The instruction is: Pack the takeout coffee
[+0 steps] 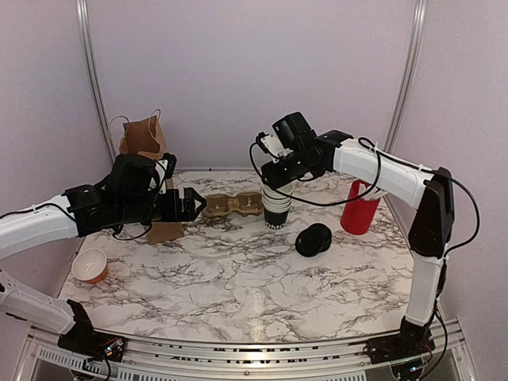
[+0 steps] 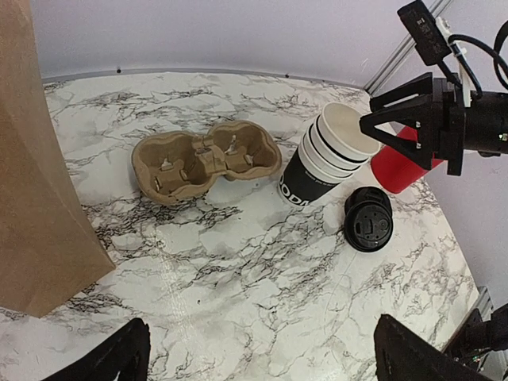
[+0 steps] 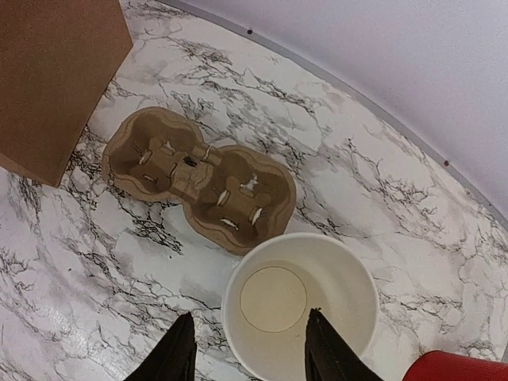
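Fingers of the right gripper stand partly apart astride the rim of the top cup in the nested stack, one over its white inside, one outside; contact I cannot tell. Black lids lie just beside the stack; left gripper hangs wide open and empty near the paper bag.

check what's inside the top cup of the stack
Nothing: the top cup shows a bare white bottom. One finger of the right end effector covers part of its near inner wall.
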Motion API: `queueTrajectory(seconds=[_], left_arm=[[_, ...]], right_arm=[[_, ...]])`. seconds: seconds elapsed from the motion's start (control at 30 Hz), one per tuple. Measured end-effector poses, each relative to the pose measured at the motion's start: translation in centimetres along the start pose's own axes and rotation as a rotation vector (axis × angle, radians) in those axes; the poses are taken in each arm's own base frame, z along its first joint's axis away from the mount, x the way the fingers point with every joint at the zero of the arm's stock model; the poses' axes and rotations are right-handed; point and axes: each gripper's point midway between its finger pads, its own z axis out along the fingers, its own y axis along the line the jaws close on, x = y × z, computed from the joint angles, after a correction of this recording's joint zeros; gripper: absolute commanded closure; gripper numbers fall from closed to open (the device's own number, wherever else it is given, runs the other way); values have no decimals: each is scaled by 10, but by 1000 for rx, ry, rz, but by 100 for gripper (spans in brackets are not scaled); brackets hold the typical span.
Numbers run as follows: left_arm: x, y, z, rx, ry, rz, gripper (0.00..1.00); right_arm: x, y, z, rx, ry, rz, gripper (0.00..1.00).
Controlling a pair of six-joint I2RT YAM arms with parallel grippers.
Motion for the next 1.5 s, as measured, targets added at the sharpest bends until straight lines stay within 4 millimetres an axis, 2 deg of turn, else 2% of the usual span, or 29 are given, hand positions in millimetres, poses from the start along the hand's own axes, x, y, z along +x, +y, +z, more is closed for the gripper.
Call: queueTrajectory(seconds=[0.07, 0.2, 0.57, 0.87, 1.2, 1.5], left_arm=[[2, -1, 14, -10, 19, 3, 1], [5, -3, 28, -18, 41, 6, 1], [2, -5, 31, -11, 33, 5, 1], [3, -6, 31, -4, 37, 4, 1], [5, -8, 32, 6, 45, 4, 1], [2, -11, 33, 20, 33, 1, 1]], right_arm=[[-2, 2, 3, -1, 6, -3, 57], [3, 5, 13, 0, 35, -10, 60], [24, 11, 36, 31, 118, -42, 71], [24, 4, 35, 85, 118, -59, 81], [23, 10, 32, 113, 113, -96, 97], [16, 12, 24, 205, 93, -155, 99]])
